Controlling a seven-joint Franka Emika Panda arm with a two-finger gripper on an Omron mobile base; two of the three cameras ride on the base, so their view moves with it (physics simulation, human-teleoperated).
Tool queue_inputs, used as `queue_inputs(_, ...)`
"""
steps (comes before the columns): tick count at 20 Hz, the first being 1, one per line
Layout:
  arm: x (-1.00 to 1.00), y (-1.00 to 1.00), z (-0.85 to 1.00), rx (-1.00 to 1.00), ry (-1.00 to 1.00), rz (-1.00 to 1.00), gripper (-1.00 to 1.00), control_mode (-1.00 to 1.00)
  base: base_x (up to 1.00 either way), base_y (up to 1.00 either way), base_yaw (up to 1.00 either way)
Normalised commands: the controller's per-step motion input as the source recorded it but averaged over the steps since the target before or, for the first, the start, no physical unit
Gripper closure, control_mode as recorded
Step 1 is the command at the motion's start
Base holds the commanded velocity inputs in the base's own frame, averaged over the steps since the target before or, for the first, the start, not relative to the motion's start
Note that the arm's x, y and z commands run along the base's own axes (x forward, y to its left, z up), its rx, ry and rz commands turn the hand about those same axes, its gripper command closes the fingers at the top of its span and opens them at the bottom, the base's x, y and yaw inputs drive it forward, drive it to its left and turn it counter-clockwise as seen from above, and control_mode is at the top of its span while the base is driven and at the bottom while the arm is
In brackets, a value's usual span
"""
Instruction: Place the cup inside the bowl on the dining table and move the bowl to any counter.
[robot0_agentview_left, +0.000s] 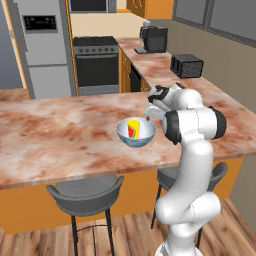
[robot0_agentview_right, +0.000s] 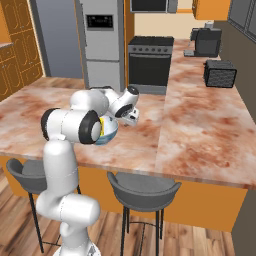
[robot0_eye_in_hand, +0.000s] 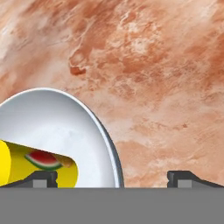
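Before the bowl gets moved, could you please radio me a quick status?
Gripper open, straddling the bowl rim. Cup already inside the bowl, bowl resting on the dining table. Nothing else beside the bowl.

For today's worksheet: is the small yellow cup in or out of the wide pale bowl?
In: the yellow cup sits within the bowl's rim.

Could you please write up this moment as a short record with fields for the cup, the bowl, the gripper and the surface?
cup: yellow, red mark on its side, lying inside the bowl
bowl: pale blue-white, resting on the dining table
dining table: marbled top, grey stools in front
gripper: open, holding nothing, fingertips straddling the bowl's rim
task state: cup already in the bowl; bowl not yet moved to a counter
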Motion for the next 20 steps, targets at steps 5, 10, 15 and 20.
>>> queue_inputs(5,0.0,0.0,-0.16,0.0,0.0,0.01,-1.0,-1.0,0.0,0.0,0.0)
queue_inputs(10,0.0,0.0,-0.18,0.0,0.0,0.01,-1.0,-1.0,0.0,0.0,0.0)
queue_inputs(15,0.0,0.0,-0.17,0.0,0.0,0.01,-1.0,-1.0,0.0,0.0,0.0)
queue_inputs(20,0.0,0.02,-0.19,0.0,0.0,0.01,-1.0,-1.0,0.0,0.0,0.0)
